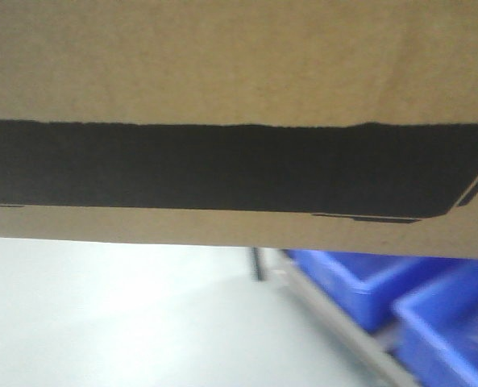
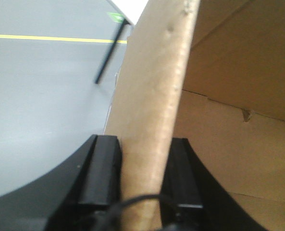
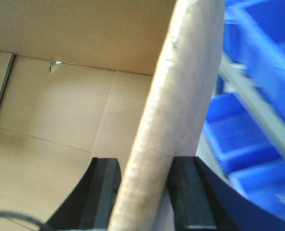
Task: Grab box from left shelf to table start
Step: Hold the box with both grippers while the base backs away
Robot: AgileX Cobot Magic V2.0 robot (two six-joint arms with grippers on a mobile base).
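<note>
While both arms are holding it, seemingly clear of any support, the box is filling the upper part of the front view, its black printed panel facing the camera and a pale flat surface lying below it; whether that surface is the table or plain floor is not showing clearly. Blue bins and a grey rail of the right shelf are sitting low to the right, apart from the carton. The left gripper is pinching one upright cardboard wall between its black pads, one pad outside and one inside the open carton, and the right gripper is clamping the opposite wall the same way. Judging by the bare interior, the carton is probably weighing little, but corrugated board is offering only moderate stiffness, so a single wall is risking a bend or tear if the load is swinging. A deep bite, with the pads well past the free edge, is looking like the safer purchase, and both arms are needing to travel together so the walls are not being pulled apart.
</note>
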